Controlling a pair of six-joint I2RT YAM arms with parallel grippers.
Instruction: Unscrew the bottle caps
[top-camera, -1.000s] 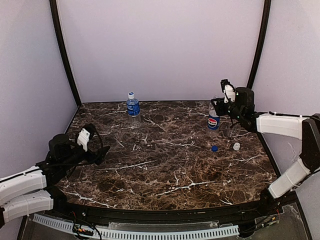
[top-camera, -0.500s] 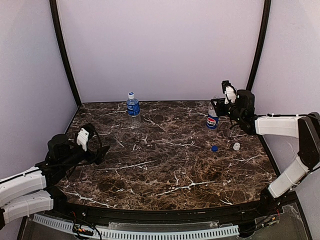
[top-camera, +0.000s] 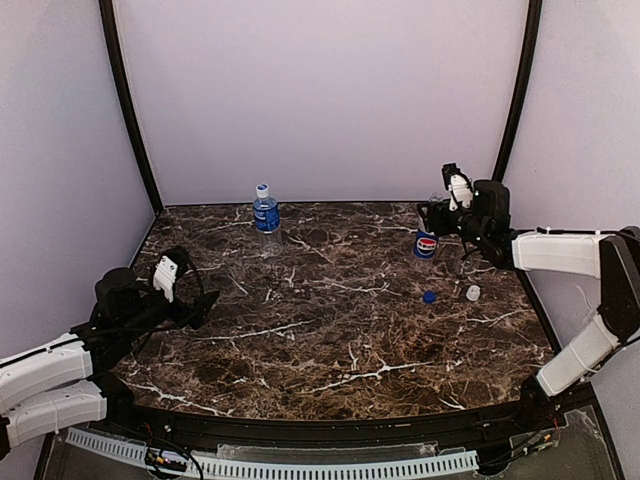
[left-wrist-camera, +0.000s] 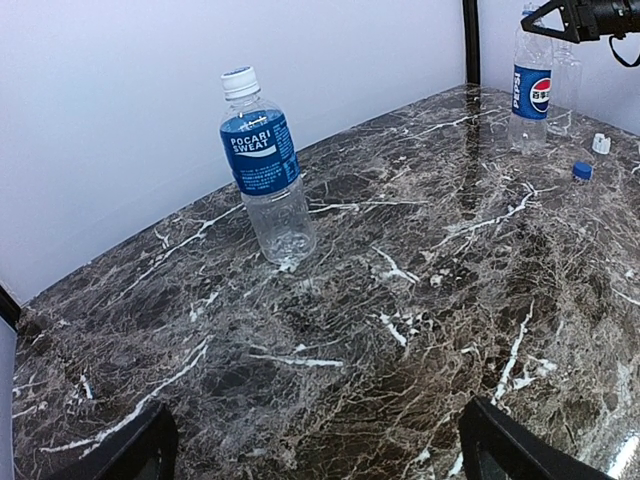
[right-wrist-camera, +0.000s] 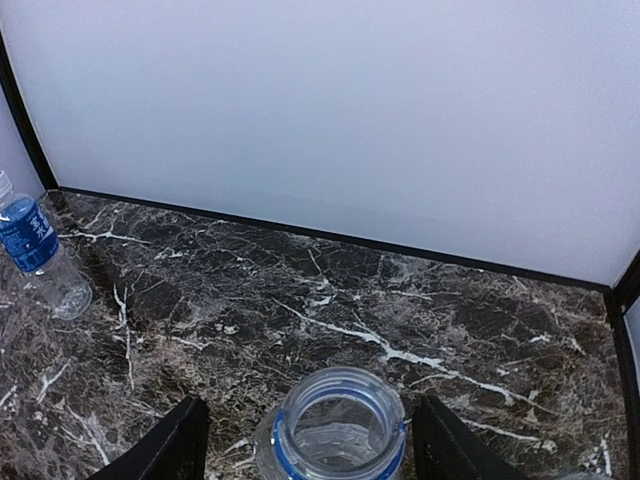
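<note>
Jaws of the left gripper (left-wrist-camera: 320, 445) are spread wide and empty, the upright capped bottle (left-wrist-camera: 265, 165) being ahead, well apart from the right gripper (right-wrist-camera: 318, 440), parted and empty.

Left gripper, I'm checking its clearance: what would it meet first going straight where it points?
Probably the marble table; the capped Pocari Sweat bottle stands left of that line, though depth is unclear.

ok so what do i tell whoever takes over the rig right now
Left gripper: open, empty, at the near left.
Right gripper: open, jaws either side of the neck of the Pepsi bottle, not gripping.
Done: Pepsi bottle uncapped; dark blue cap and white cap lie on the table nearby.
Left: Pocari Sweat bottle, far left, pale cap on.
Unlabelled bottle behind the Pepsi: top hidden.
</note>
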